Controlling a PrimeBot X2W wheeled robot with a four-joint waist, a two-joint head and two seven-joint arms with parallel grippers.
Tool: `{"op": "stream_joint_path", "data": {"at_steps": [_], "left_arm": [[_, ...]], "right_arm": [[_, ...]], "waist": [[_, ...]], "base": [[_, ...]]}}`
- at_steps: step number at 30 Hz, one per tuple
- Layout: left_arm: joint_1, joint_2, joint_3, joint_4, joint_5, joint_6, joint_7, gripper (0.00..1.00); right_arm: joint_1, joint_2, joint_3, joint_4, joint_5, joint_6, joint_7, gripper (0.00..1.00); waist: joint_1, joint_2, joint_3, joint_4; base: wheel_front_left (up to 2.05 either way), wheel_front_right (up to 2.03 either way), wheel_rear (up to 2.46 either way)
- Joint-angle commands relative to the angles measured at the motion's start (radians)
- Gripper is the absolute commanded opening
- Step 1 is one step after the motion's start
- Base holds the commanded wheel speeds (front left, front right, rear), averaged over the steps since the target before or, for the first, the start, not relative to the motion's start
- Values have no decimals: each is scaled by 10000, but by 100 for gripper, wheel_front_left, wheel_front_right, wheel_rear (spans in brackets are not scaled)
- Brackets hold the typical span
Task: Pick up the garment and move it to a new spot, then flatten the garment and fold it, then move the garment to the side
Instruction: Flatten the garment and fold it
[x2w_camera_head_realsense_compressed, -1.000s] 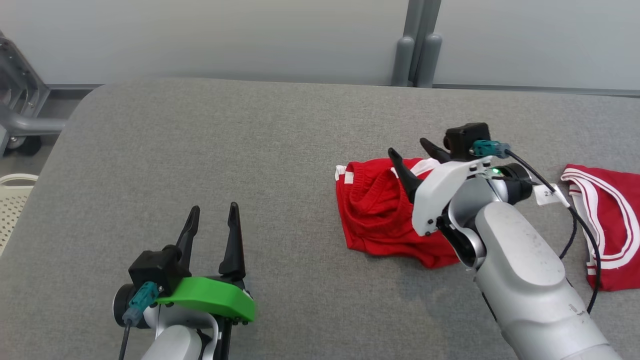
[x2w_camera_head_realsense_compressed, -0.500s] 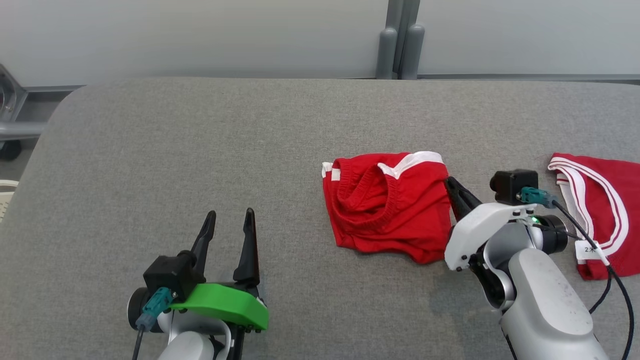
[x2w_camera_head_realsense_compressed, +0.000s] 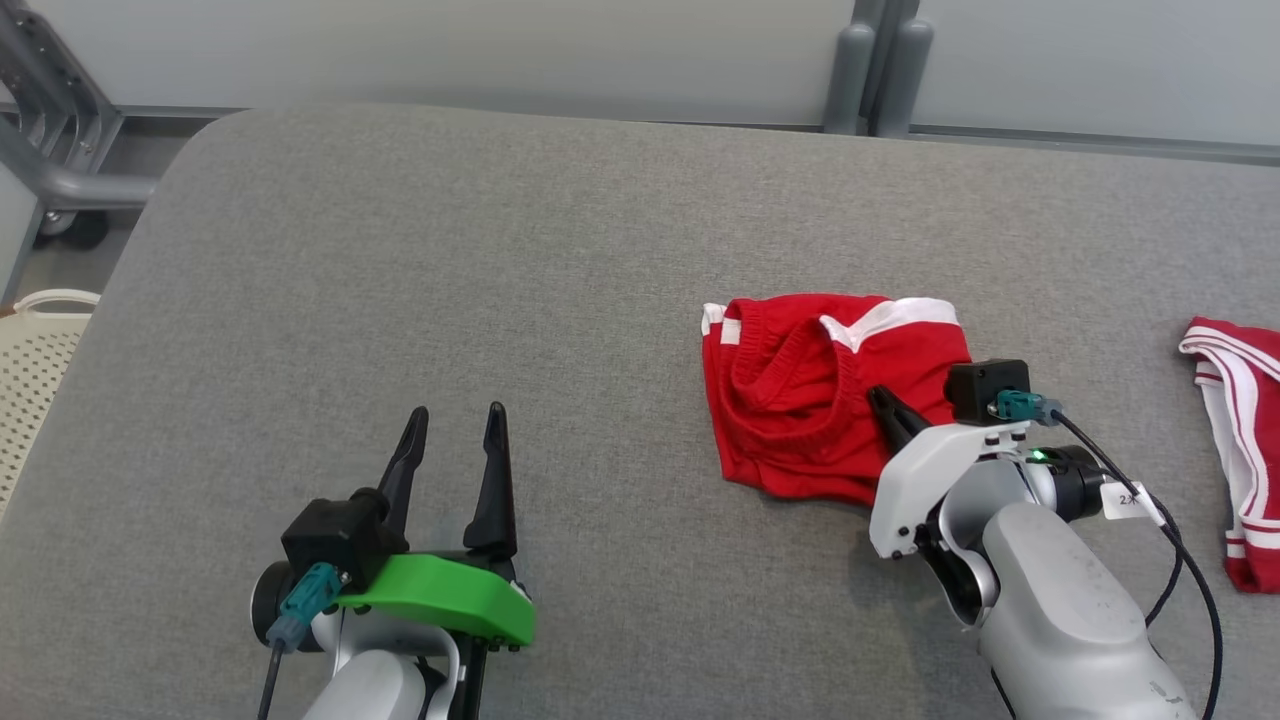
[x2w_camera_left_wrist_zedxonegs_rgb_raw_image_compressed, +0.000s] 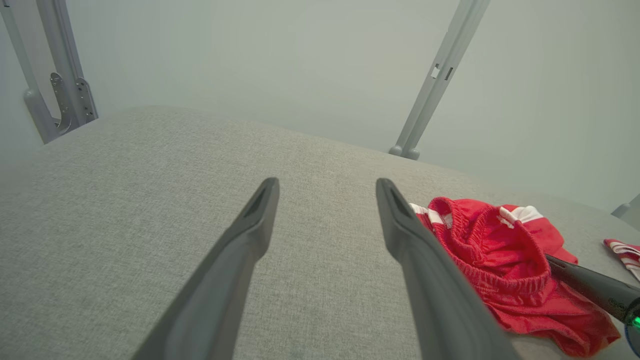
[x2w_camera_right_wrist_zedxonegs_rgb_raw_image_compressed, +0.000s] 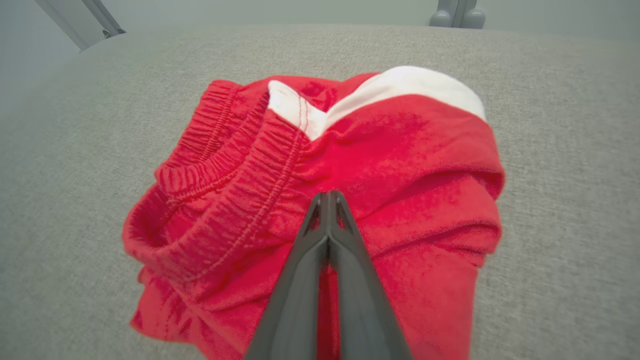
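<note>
Two hands: both over the grey tabletop (x2w_camera_head_realsense_compressed: 400, 250), one near left, one near right.
Left hand (x2w_camera_head_realsense_compressed: 457, 412): fingers spread wide, nothing between them, pointing to the far side; bare tabletop beneath.
Right hand (x2w_camera_right_wrist_zedxonegs_rgb_raw_image_compressed: 327, 195): fingers pressed together, tips in plain view over the red cloth, nothing seen nipped between them.
Red garment (x2w_camera_head_realsense_compressed: 790, 420): shorts in a crumpled heap, lying right of centre on the tabletop; elastic waistband gapes toward the left, white band along the far right edge.
Spot under the right fingertips: near right part of the heap, just right of the waistband.
Second red garment (x2w_camera_head_realsense_compressed: 1235, 440): red with white stripes, at the right edge of the head view, well apart from the heap, partly cut off.
Basket (x2w_camera_head_realsense_compressed: 30, 380): pale, perforated, off the tabletop's left side.
Frame (x2w_camera_head_realsense_compressed: 60, 150): grey metal, far left, beyond the tabletop.
</note>
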Motion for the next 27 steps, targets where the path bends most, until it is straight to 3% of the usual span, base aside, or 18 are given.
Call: {"op": "stream_joint_path", "data": {"at_steps": [1,15,27], "left_arm": [[-139,17,28,-30,95,29,-40,100],[-344,-58,48,75,110,-60,-94,100],[-325,-45,2,204,112,-116,-105,100]], "right_arm": [[-163,-31,52,133,15,0,-104,0],[-1720,-29,1081,2353,598,0,-760,0],[-2119,-28,3343,2639,1757,0,-1009,0]], "waist": [[0,106,122,202],[0,106,375,693],[0,106,321,736]], "base": [[0,0,0],[0,0,0],[0,0,0]]}}
